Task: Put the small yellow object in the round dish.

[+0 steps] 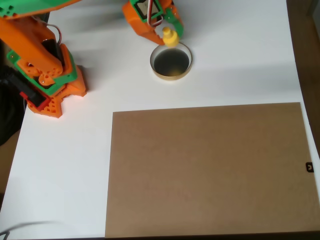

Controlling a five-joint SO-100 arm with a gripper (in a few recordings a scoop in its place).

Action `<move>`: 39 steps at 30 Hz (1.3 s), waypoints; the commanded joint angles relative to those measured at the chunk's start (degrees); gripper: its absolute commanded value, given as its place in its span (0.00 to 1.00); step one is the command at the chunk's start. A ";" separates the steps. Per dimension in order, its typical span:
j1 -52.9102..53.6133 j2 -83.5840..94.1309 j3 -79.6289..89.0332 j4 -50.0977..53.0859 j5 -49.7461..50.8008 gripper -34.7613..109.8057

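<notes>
One camera, the overhead view, is what I have. From it I see the orange and green gripper (166,31) near the top edge, clenched on the small yellow object (170,37), which sits between its fingers just above the far rim of the round dish (171,61). That dish rests on the white table (65,165), above a large brown board (207,170).
</notes>
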 commanded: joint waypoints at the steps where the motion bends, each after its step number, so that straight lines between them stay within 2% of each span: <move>1: -1.23 0.88 1.67 -2.46 -0.09 0.24; 9: 1.58 1.14 10.37 -9.23 0.53 0.24; 26: -0.53 1.93 10.55 -7.21 1.05 0.32; 39: 1.67 2.81 8.70 -4.66 -1.85 0.33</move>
